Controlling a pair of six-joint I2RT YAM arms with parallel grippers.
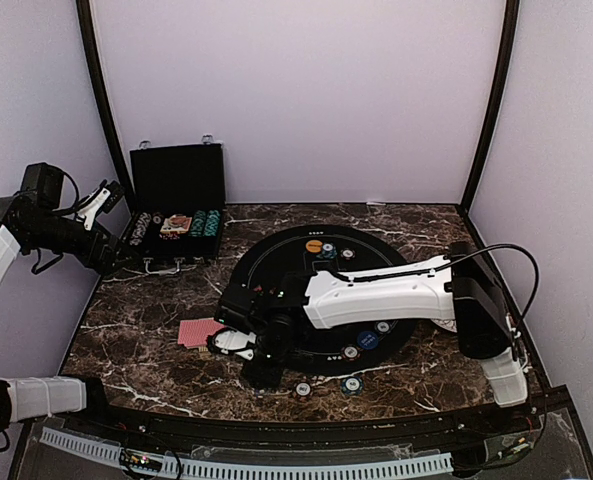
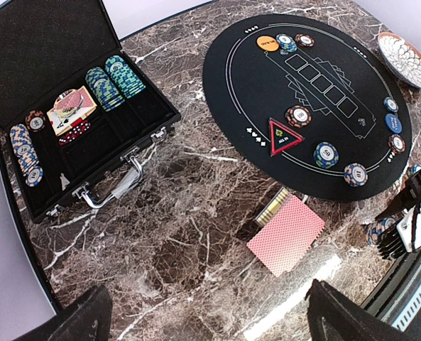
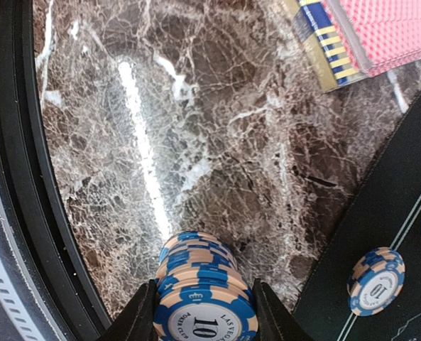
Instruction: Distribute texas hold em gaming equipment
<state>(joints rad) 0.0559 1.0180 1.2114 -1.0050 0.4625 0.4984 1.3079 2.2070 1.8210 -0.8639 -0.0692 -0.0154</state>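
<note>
My right gripper [image 3: 204, 316] is shut on a stack of blue-and-cream poker chips [image 3: 199, 280] marked 10, held just above the marble. In the top view it [image 1: 238, 342] sits in front of the front-left edge of the black round mat [image 1: 276, 250], beside the red-backed cards [image 1: 198, 332]. The cards [image 3: 391, 28] lie next to a striped card box [image 3: 320, 42]. My left gripper [image 2: 210, 320] is open and empty, high above the marble near the open case [image 1: 176, 185]. Chips [image 2: 299, 116], an orange button [image 2: 267, 43] and a blue button [image 2: 393, 123] lie on the mat.
The black case [image 2: 25, 42] holds rows of chips [image 2: 114, 82] and a card pack [image 2: 72, 110]. A white petal plate [image 2: 405, 60] stands at the mat's right. Two chips [image 1: 352, 384] lie near the front edge. A red triangle marker [image 2: 285, 136] lies on the mat.
</note>
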